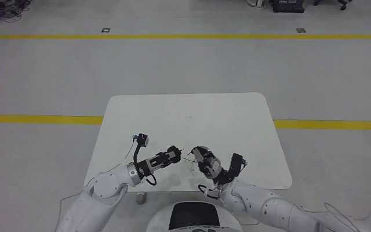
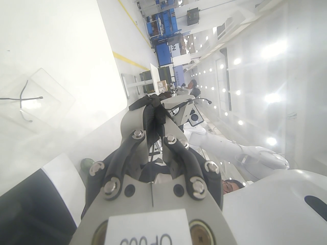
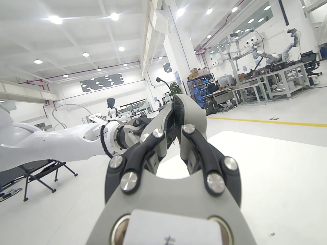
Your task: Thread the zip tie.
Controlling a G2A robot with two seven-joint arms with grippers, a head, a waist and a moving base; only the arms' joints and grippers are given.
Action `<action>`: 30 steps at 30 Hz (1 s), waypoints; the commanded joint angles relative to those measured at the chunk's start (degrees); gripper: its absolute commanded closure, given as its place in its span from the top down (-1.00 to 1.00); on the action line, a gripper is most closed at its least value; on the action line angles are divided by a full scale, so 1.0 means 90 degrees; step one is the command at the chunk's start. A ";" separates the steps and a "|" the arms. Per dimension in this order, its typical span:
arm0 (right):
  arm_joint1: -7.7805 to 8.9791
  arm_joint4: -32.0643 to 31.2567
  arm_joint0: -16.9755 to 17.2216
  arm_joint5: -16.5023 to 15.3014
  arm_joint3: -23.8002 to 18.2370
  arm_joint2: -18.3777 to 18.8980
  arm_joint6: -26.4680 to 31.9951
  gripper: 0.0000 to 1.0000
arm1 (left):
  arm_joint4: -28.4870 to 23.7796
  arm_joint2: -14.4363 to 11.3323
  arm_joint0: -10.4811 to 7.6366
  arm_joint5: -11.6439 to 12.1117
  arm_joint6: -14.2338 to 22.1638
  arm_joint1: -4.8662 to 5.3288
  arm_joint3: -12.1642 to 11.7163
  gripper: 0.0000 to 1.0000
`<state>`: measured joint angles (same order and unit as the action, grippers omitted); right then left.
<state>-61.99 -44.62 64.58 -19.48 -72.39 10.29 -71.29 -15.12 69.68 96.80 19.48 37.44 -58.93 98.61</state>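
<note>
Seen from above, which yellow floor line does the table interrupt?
The nearer yellow line; the table covers its middle, whereas the farther line runs unbroken.

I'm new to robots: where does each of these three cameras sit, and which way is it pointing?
Top view: above the arms, looking down at the white table; both arms show, left gripper and right gripper facing each other.
Left wrist view: on the left wrist, looking along its gripper toward the right arm.
Right wrist view: on the right wrist, looking along its gripper toward the left arm.
Shared: the table shows in all three.
</note>
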 commanded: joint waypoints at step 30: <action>-0.0202 0.0469 0.0000 0.0000 -0.0149 0.0198 0.0386 -1.00 | -0.0111 -0.0027 0.0120 0.0000 -0.0395 -0.0012 0.0095 -1.00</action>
<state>-63.64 -40.50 64.55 -19.48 -73.93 12.13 -67.74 -16.19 69.33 97.68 19.48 33.92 -59.06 99.28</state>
